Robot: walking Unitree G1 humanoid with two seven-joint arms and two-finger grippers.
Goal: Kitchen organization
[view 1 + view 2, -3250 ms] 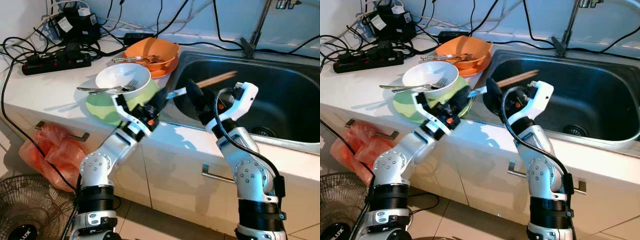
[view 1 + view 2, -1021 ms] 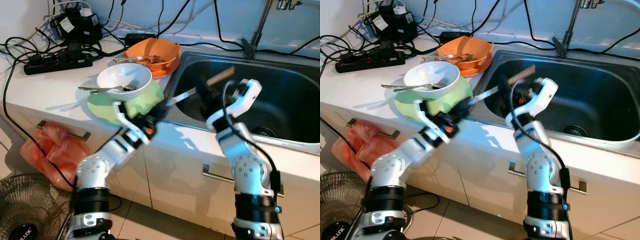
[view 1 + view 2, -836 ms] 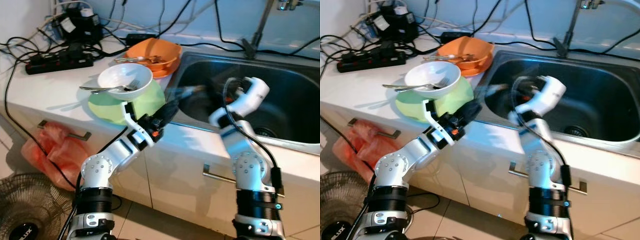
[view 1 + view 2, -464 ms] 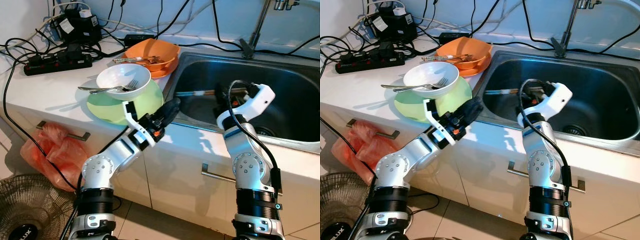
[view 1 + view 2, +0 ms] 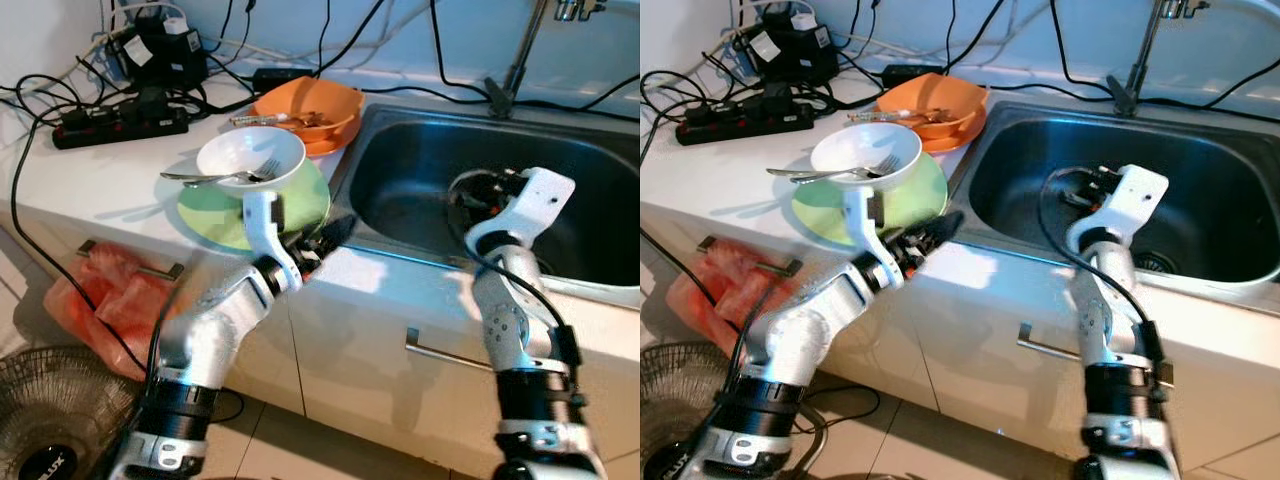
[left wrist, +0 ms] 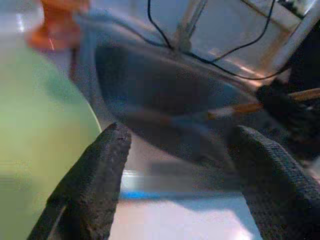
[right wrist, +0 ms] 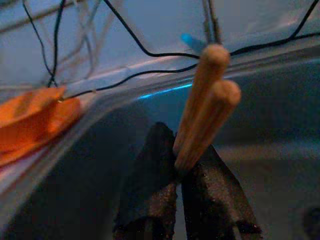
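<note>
1. Chopsticks (image 7: 202, 107), two pale wooden sticks, were pinched between the right gripper's (image 7: 181, 172) black fingers, which pressed together on them inside the sink (image 5: 590, 190).
2. In the right wrist view, the sticks' blunt ends angled up past the fingertips toward the sink's back wall.
3. The right gripper hung over the middle of the steel basin, its silver arm bent over the front rim.
4. The left gripper (image 6: 175, 150) hovered at the sink's front left corner with its two fingers spread wide and nothing between them.
5. Just behind the left gripper sat a green plate (image 5: 300, 200) on the white counter (image 5: 100, 170).
6. A white bowl (image 5: 250, 158) rested on that plate, with a fork (image 5: 215, 177) lying across it.
7. Farther back, an orange bowl (image 5: 310, 108) held more utensils, beside the sink's left edge.
8. Black cables and a power strip (image 5: 120, 120) lay at the counter's back left.
</note>
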